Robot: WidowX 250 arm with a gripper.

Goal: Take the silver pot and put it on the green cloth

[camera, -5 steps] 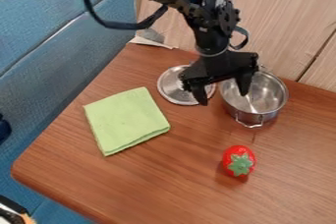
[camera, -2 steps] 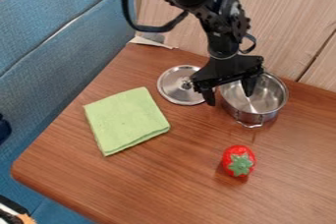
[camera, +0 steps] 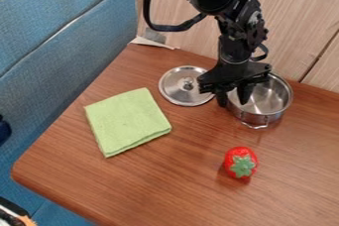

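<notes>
"Silver metal: one pot, open-topped, upright. Location?"

"Tabletop, near its back edge, just beside the lid. Destination: one green cloth, folded, by the left edge."

"Handling notes?"

"Thin-walled, probably light for its bulk. Stiff; unlikely to crush. Polished, so apt to slip or swivel if pinched weakly. Cloth: soft, liable to ruck under a dragged base."

"Recommended hold?"

"Side wall at the rim, on the cloth's side, pinched from within and without. The front loop handle is small and looks a poorer purchase."

"Claw: condition?"

"Open, fingers clearly parted, astride that stretch of rim: one inside the pot, one outside. Nothing gripped. Contact with the wall: cannot tell."
</notes>
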